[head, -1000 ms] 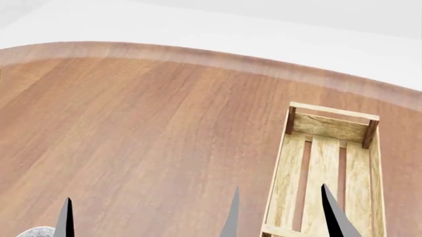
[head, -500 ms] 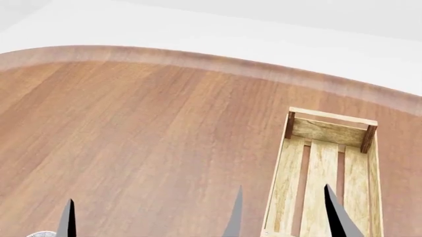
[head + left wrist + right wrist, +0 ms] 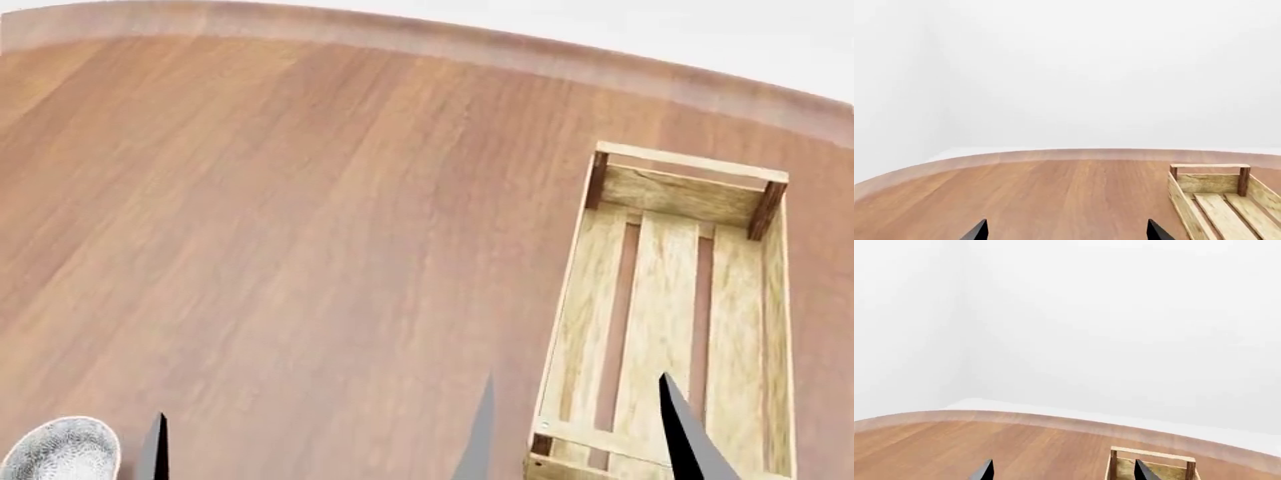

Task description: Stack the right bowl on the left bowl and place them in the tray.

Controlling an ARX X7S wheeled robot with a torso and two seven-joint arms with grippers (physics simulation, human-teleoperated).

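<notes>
Tray (image 3: 666, 310) empty at right of head view on worktop (image 3: 294, 230), one bowl (image 3: 54, 450) at lower left corner; left gripper (image 3: 1066, 231) and right gripper (image 3: 1062, 470) jaws spread wide, holding nothing.

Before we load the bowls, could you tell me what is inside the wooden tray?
Nothing shows inside the tray: only its bare slats, with the table visible through the gaps. The right hand's fingertip covers a small part of the near end, so that spot cannot be checked.
</notes>
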